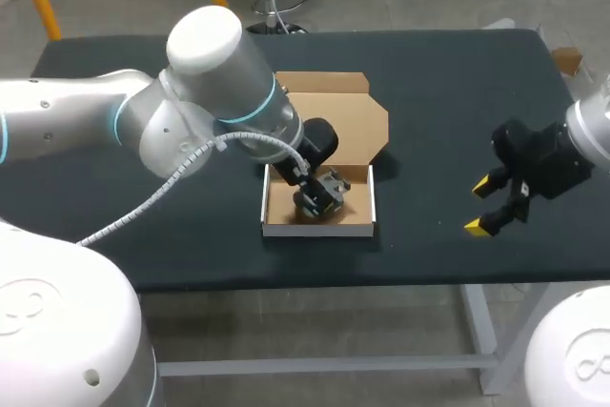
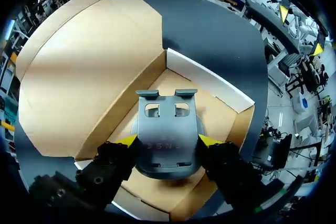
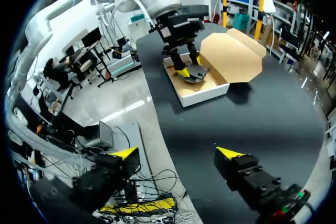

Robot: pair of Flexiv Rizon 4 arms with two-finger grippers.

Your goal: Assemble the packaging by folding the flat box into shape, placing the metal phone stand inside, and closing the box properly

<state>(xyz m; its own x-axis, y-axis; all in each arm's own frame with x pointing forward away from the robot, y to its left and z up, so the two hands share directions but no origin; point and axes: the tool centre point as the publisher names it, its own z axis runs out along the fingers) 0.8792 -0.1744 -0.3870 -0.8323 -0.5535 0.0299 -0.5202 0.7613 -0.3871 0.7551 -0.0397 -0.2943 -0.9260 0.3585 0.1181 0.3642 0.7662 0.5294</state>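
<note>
Lengthwise, stand (image 2: pixel 167 124) along tool (image 2: pixel 168 141), hooks (image 2: pixel 148 94) ahead

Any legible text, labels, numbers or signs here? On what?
Phone stand, in the left claw: faint marking on its plate, too blurred to read.
Box: plain cardboard, no print seen.
Left arm's base: looped emblem, no letters.
Table: no text seen.

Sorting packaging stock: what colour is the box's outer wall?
The box is white outside, brown inside; the head view shows it best.
</note>
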